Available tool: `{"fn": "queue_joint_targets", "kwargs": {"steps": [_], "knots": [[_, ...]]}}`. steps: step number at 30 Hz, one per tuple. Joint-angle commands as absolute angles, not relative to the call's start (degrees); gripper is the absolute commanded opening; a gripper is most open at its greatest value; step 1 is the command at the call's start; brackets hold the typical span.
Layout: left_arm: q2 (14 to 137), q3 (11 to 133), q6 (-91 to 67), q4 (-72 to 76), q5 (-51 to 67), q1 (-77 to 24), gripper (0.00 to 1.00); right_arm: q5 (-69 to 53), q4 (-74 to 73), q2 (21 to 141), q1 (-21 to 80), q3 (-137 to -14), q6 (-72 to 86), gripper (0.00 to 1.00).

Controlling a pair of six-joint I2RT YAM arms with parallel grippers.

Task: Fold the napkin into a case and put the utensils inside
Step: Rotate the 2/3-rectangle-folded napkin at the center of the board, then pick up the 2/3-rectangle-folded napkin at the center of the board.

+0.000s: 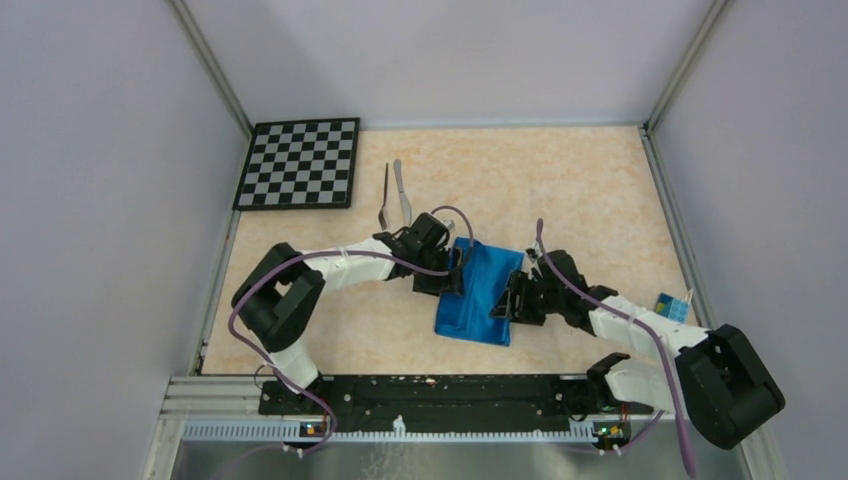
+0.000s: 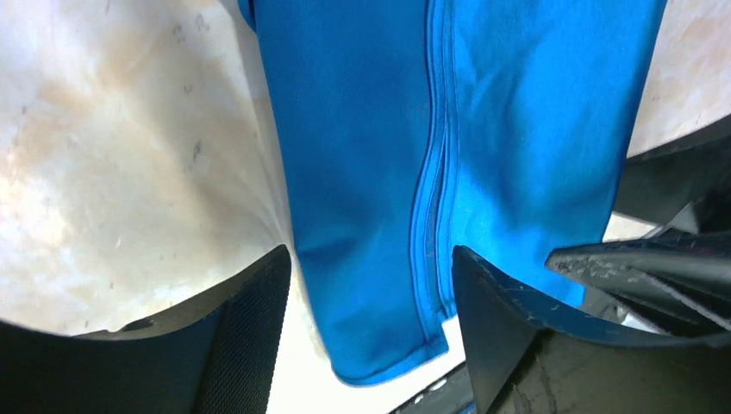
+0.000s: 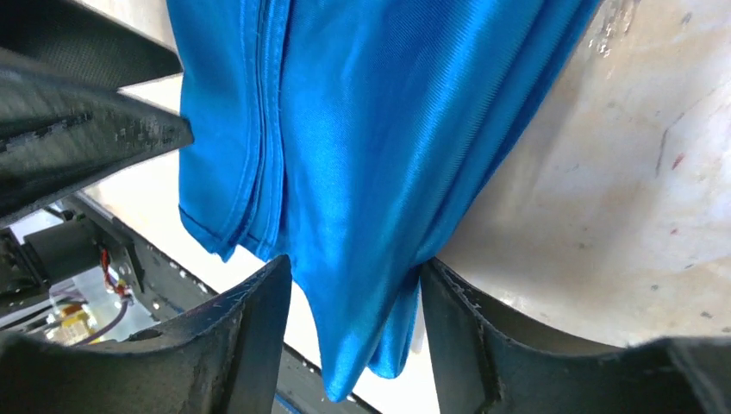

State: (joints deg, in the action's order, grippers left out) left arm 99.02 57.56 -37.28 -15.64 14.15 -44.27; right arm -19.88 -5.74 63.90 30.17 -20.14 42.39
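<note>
The bright blue napkin [image 1: 482, 300] lies folded into a layered strip in the middle of the table. My left gripper [image 1: 452, 272] is at its left edge and my right gripper [image 1: 512, 298] at its right edge, facing each other. In the left wrist view the left gripper [image 2: 371, 345] is open with the napkin's [image 2: 362, 172] corner between the jaws. In the right wrist view the right gripper [image 3: 355, 336] is open with a bunched fold of napkin [image 3: 362, 155] between the jaws. The dark fork [image 1: 385, 195] and pale knife [image 1: 402, 192] lie side by side behind the left gripper.
A black-and-white checkerboard [image 1: 298, 163] lies at the back left. A small blue and yellow item [image 1: 672, 306] sits by the right wall. Grey walls close in the table on three sides. A black rail [image 1: 430, 395] runs along the near edge.
</note>
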Motion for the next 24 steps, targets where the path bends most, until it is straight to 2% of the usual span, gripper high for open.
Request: {"fn": "queue_joint_targets", "kwargs": {"steps": [1, 4, 7, 12, 16, 24], "knots": [[93.06, 60.31, -33.47, -23.99, 14.8, -45.82, 0.75, -11.92, -13.41, 61.37, 29.43, -26.16, 39.38, 0.61], [92.5, 63.59, -38.61, -26.37, 12.5, -51.53, 0.76, -3.83, -19.46, 58.62, 23.56, -26.48, 43.27, 0.7], [96.34, 70.01, -47.64, -30.36, 4.13, -60.98, 0.76, 3.06, -25.32, 57.06, 17.22, -27.71, 45.99, 0.76], [111.0, 86.54, -58.57, -45.35, -9.63, -69.85, 0.67, 5.97, -29.11, 54.28, 14.0, -30.15, 45.93, 0.77], [118.87, 96.23, -59.98, -52.86, -16.54, -73.82, 0.66, 4.55, -29.44, 51.19, 10.78, -29.16, 46.06, 0.77], [121.99, 97.27, -59.15, -53.49, -19.53, -75.73, 0.64, 0.24, -27.85, 51.03, 3.32, -27.56, 42.35, 0.75]]}}
